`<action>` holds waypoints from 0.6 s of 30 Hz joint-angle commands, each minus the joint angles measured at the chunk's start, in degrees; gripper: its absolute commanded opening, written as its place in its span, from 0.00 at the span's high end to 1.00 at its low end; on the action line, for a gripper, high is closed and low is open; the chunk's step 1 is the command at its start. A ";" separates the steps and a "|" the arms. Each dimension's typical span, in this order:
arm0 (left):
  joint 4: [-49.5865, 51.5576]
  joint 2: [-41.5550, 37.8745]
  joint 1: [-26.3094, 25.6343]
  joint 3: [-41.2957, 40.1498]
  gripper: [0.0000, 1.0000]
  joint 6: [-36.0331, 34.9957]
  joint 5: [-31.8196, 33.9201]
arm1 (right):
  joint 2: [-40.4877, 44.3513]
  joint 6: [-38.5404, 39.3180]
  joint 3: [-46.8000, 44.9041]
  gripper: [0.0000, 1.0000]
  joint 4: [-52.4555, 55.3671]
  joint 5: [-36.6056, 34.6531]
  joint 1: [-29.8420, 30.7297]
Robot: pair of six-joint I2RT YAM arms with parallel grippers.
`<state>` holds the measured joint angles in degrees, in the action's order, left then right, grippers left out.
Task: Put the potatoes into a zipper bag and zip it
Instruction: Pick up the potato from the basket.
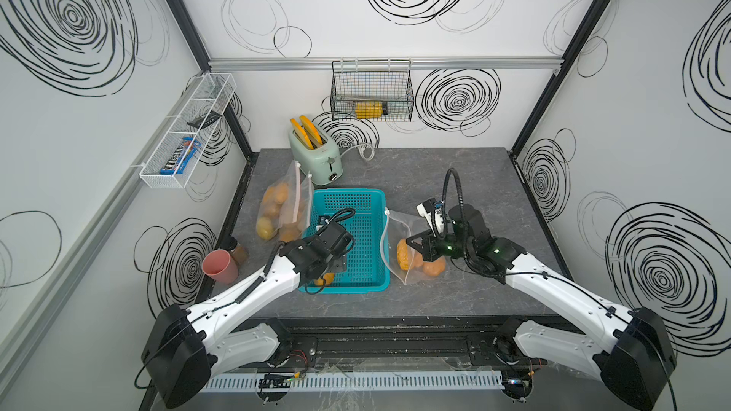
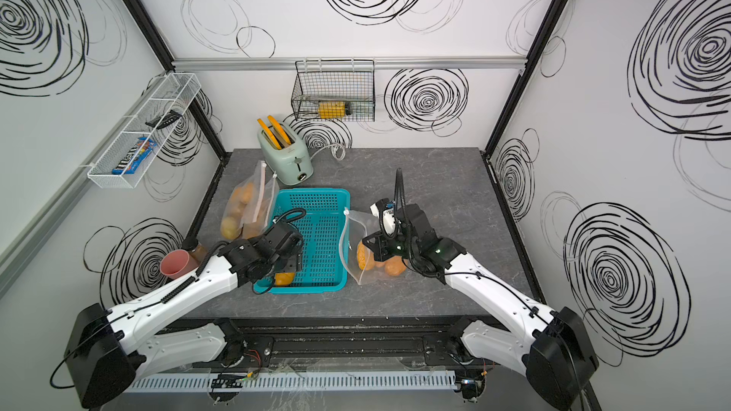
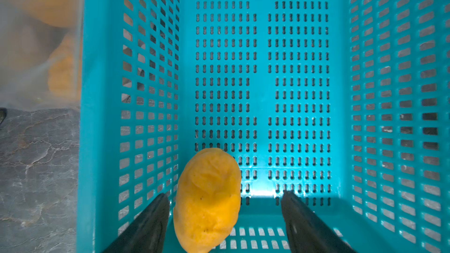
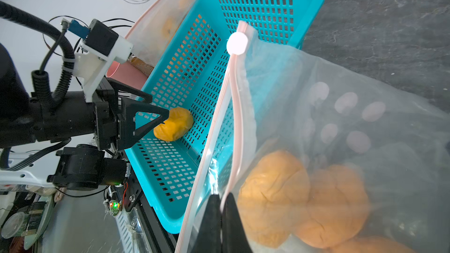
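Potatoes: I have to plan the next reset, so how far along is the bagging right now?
Done: one filled bag lies beside the basket, and several potatoes sit in the open bag. In hand: the right gripper pinches that bag's lip, and the left gripper is open around the last potato in the basket. Left: grasp it, drop it in, then zip the bag shut.
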<state>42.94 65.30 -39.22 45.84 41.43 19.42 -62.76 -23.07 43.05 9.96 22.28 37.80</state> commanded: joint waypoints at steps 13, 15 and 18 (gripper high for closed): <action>2.86 5.34 -0.33 -0.54 0.24 5.60 5.75 | 1.94 0.83 -1.72 1.00 -2.09 0.27 -0.14; 2.57 6.67 -0.28 -0.39 0.23 5.68 5.09 | 1.79 0.82 -2.01 1.00 -2.23 -0.28 -0.18; -1.24 6.68 0.75 -2.00 0.22 5.04 1.68 | 1.54 1.10 -1.99 1.00 -2.13 -0.40 -0.18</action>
<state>43.86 71.94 -39.09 45.01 45.34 22.59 -62.02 -22.87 41.52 9.30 22.22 37.80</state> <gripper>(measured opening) 0.778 0.045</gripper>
